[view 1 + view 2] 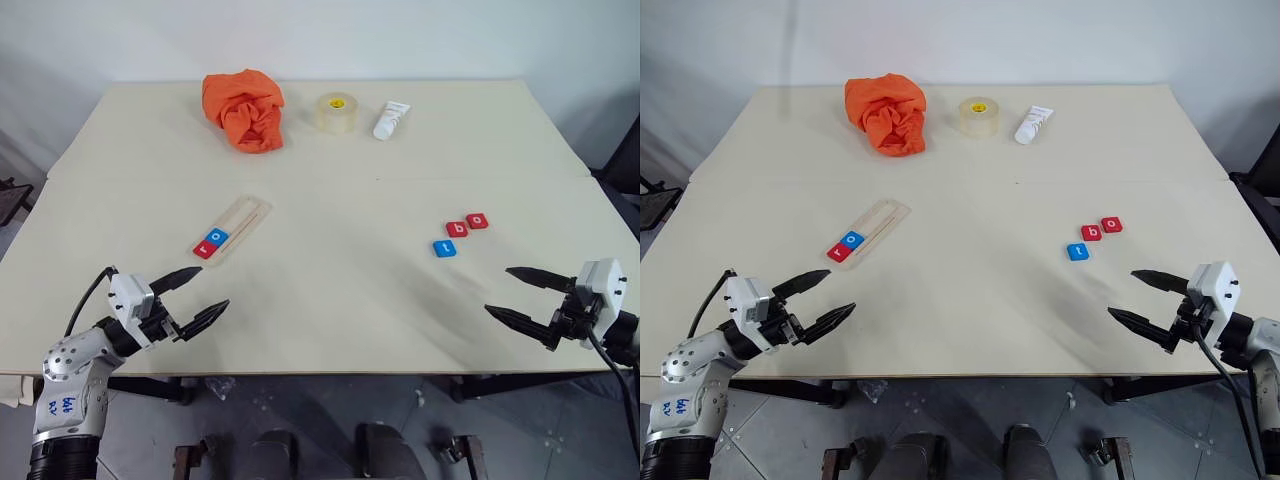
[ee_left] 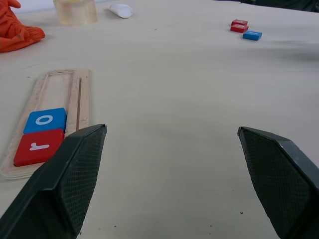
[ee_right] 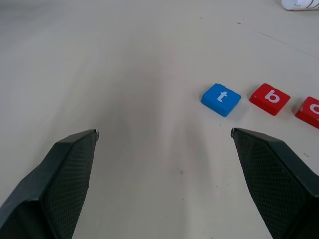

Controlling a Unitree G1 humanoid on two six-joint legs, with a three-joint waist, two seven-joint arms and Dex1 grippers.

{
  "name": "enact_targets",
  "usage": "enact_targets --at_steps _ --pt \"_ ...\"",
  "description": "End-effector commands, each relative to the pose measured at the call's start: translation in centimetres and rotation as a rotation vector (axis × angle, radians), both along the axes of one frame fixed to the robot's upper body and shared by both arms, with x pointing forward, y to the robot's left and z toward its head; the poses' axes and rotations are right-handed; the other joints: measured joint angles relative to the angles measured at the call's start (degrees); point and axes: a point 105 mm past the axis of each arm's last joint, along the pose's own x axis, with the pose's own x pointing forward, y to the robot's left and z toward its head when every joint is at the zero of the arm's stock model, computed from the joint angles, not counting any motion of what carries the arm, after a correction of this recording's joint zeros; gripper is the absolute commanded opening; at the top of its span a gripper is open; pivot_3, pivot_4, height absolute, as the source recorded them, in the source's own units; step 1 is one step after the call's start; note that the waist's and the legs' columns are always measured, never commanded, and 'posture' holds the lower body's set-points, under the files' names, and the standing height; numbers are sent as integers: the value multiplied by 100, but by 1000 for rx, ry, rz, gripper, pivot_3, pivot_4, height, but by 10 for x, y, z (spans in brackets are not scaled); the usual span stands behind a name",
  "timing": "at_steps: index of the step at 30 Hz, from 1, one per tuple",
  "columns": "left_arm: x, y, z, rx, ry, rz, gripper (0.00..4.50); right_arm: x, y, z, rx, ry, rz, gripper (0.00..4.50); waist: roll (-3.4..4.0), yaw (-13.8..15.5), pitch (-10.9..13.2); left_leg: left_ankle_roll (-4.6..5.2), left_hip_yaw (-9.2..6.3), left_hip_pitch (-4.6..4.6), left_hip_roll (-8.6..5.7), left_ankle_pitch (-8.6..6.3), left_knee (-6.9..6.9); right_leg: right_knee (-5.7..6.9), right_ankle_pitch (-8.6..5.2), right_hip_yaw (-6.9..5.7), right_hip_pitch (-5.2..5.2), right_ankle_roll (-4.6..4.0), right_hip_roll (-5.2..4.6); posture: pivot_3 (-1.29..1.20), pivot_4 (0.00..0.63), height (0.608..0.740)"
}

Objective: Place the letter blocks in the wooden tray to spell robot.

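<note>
Currently blue t block [image 3: 221,99] lies ahead of the wide-spread, empty right end effector [image 3: 164,134].

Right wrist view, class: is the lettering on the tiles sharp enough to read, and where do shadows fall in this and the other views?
Right wrist view: the blue t tile and red b tile read crisply, with soft shadows on the table. Left wrist view: the r tile and o tile are clear; the far tiles are too small to read. Head views: even light, no glare.
</note>
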Motion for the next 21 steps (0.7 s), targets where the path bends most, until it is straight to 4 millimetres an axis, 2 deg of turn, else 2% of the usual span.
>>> enact_targets --at_steps 1,5,11,15,21 --pt "3 -3 10 9 -43 -9 4500 3 -4 10 -12 -46 -17 4464 0 0 0 0 0 0 0 0 2 0 0 0 0 0 0 0 150 740" --pt "11 -1 15 -4 -52 48 4500 7 -6 14 0 -63 -35 4464 0 0 0 0 0 0 -1 0 10 9 0 1 0 0 0 0 150 740" --pt "0 1 13 -11 -34 68 4500 9 -4 17 3 -70 -28 4464 0 -15 0 -1 1 1 0 -1 14 27 0 3 -4 0 0 0 150 740" --pt "-6 18 5 14 2 174 4500 14 4 22 13 -91 -5 4464 0 -11 0 -1 0 2 1 -2 19 31 0 4 -4 0 1 0 150 740" --pt "-16 35 5 29 3 228 4500 28 16 31 14 -123 42 4464 0 -9 0 -1 1 1 1 -2 33 35 0 9 -1 -1 0 0 150 740"
